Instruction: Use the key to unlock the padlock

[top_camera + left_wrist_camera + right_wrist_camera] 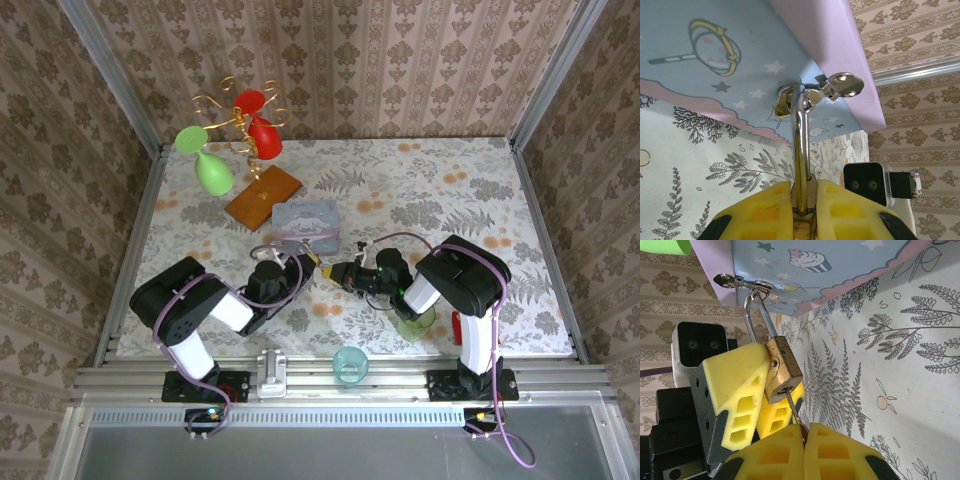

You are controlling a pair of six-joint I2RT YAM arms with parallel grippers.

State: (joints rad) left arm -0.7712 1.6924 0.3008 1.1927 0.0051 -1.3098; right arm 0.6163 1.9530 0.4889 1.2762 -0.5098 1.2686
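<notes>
While the brass body of the padlock is plain in the right wrist view, the head of the key is buried between the yellow pads of the right gripper. I see just its thin shaft running up into the lock's underside, and I cannot tell how deep it sits. Those pads are pressed together on the key.

The left gripper is clamped on the padlock from the other side. In its own view the lock body is almost wholly hidden between the 2 pads, and the silver shackle rises from them to the metal hasp on the pale blue cartoon tin. One leg of the shackle is covered by the left pad in the right wrist view, so I cannot say whether it has released.

From above, the 2 grippers meet nose to nose just in front of the tin, and the padlock is too small to make out between them.

For room, the table lies open to the far right. A wooden board sits just behind the tin, with a gold stand of red and green glasses at the far left. A green cup sits partly under the right arm, and a teal cup stands at the near edge.
</notes>
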